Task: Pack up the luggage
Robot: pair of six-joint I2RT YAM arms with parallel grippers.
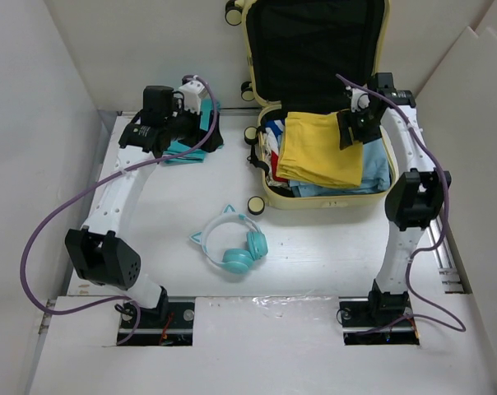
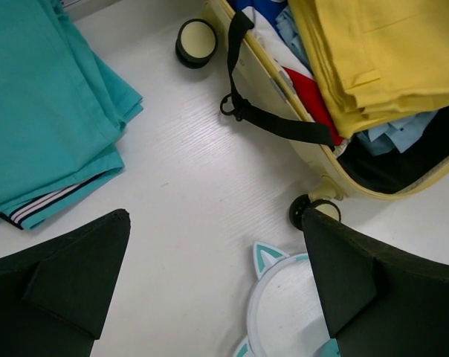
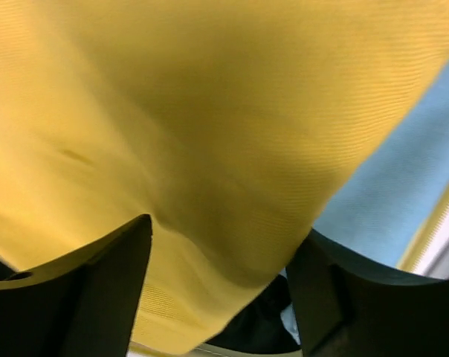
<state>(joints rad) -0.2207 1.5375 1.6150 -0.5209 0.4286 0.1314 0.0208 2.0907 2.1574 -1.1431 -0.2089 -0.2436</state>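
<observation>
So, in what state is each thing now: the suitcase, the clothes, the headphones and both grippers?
Pale-yellow hard-shell suitcase: open, lid raised, partly packed.
Folded yellow fabric garment: lying on top inside the suitcase.
Folded teal fabric garment: on the table, not packed.
Teal-and-white cat-ear headphones: on the table, not packed.
Left gripper: open, empty.
Right gripper: open, close over the yellow garment.

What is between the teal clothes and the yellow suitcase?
Only bare table between teal clothes and suitcase, clearest in the left wrist view.
</observation>
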